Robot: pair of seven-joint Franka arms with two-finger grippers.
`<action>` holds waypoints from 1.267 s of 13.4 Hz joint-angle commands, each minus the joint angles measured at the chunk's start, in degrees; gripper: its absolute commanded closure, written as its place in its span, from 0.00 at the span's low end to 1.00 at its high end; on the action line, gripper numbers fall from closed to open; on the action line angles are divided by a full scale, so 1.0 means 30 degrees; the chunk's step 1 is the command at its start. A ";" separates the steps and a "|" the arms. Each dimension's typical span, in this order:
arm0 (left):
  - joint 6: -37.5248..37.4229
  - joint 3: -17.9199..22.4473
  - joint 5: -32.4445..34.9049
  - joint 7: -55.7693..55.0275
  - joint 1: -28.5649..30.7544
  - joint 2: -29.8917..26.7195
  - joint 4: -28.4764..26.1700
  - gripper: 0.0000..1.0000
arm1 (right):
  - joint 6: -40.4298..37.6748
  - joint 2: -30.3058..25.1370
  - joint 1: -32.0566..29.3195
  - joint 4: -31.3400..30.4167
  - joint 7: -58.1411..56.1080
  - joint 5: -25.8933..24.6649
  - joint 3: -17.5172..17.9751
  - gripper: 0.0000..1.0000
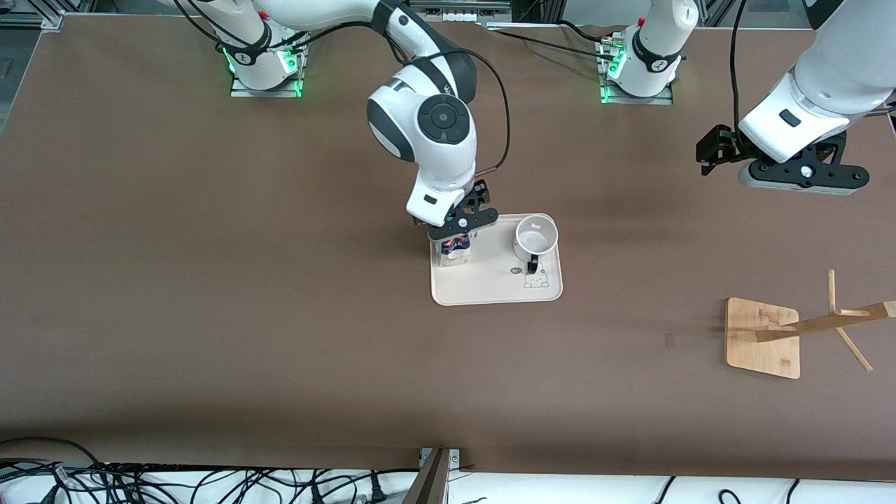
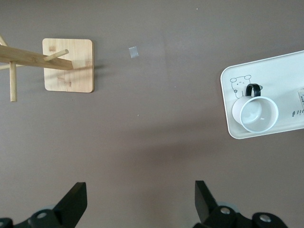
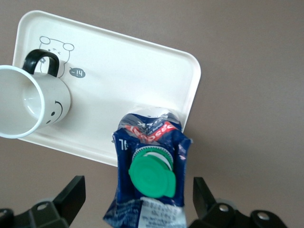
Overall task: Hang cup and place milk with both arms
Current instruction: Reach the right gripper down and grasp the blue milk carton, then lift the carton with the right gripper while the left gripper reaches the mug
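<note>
The milk (image 1: 454, 246), a carton with a dark blue top and green cap, stands upright on the cream tray (image 1: 490, 283), at the tray's corner toward the right arm's end. My right gripper (image 1: 458, 229) is open directly over it. In the right wrist view its fingers stand on either side of the milk (image 3: 152, 175) with gaps. The cup (image 1: 535, 238), a white mug with a black handle, stands upright on the same tray, toward the left arm's end. My left gripper (image 1: 707, 157) hangs open and empty over bare table, and that arm waits.
A wooden cup rack (image 1: 763, 337) with pegs stands on the table at the left arm's end, nearer to the front camera than the tray. It also shows in the left wrist view (image 2: 69, 64). A small pale patch (image 1: 668, 339) lies on the brown table beside it.
</note>
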 commanded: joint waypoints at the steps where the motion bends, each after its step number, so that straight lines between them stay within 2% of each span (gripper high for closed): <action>1: -0.0485 0.0011 -0.0198 -0.0013 0.0074 0.0196 0.0563 0.00 | 0.0106 0.0358 0.0168 0.0592 0.0284 -0.0394 -0.0197 0.12; 3: -0.0485 0.0012 -0.0227 -0.0012 0.0133 0.0196 0.0563 0.00 | 0.0135 0.0358 0.0168 0.0621 0.0313 -0.0394 -0.0197 0.48; 4: -0.0485 0.0012 -0.0228 0.0161 0.0162 0.0225 0.0563 0.00 | 0.0136 0.0358 0.0168 0.0592 0.0342 -0.0394 -0.0226 0.62; 6: -0.0485 0.0012 -0.0257 0.0193 0.0163 0.0312 0.0534 0.00 | 0.0136 0.0358 0.0168 0.0592 0.0372 -0.0394 -0.0226 0.81; 11: -0.0485 0.0012 -0.0344 -0.0042 0.0047 0.1890 0.0621 0.00 | -0.0156 -0.0196 -0.0066 0.0768 0.0109 -0.0190 -0.0255 0.83; 13: -0.0456 0.0012 -0.1073 -0.0071 -0.0101 0.2680 0.1670 0.00 | -0.1206 -0.0667 -0.0387 0.0826 -0.0008 -0.0043 -0.0314 0.83; 15: -0.0427 -0.0017 -0.1282 0.0132 -0.0072 0.3242 0.1882 0.00 | -0.1738 -0.1541 -0.1291 0.0973 -0.0358 0.0656 -0.0285 0.83; 17: 0.0388 -0.0018 -0.1311 -0.0101 -0.0101 0.4174 0.1940 0.00 | -0.2349 -0.2334 -0.2871 0.0595 -0.2515 0.1681 -0.0285 0.82</action>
